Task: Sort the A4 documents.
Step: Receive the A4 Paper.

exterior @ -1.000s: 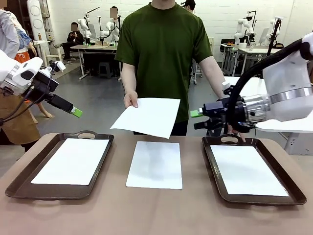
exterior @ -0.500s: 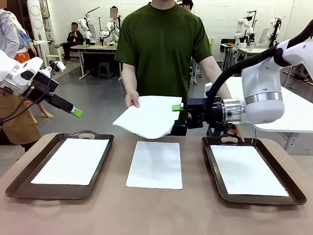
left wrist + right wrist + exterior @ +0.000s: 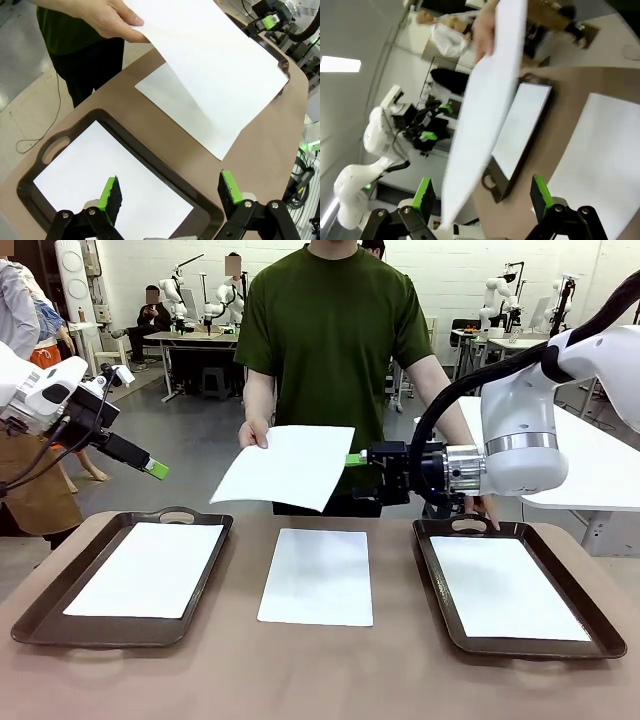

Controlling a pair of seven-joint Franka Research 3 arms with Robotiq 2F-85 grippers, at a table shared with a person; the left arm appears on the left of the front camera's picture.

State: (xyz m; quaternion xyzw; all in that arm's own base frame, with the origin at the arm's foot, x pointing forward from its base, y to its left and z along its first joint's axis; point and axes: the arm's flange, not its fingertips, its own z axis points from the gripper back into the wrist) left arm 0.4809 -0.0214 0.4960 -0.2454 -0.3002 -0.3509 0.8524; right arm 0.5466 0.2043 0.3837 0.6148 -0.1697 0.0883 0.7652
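A thin white A4 paper sheet [image 3: 285,468] is held in the air above the far edge of the tabletop, pinched at one corner by the person's hand [image 3: 252,434] and tilted down toward the robot. A second white paper sheet [image 3: 317,576] is laid flat on the bare middle of the smooth brown tabletop [image 3: 320,670]. A further white sheet [image 3: 148,568] is seen inside the dark brown handled left tray [image 3: 180,514], and another white sheet [image 3: 505,587] inside the matching right tray [image 3: 437,580].

The right gripper [image 3: 358,478] is placed at the free side edge of the held sheet with its jaws spread wide. In the right wrist view that edge is seen between the green pads, nearer one pad than the other, and nothing is gripped. The left gripper [image 3: 155,469] is positioned well apart above the left tray, likewise wide and empty.

The held sheet is judged limp. If the jaws are closed with the edge off-centre, it could be pushed aside or creased rather than caught. If the hand is opened before a firm pinch is made, the sheet could be dropped. Little is offered by the matt tabletop to stop a sliding sheet.

Behind the person, a workshop room with grey floor, white walls and other tables is seen
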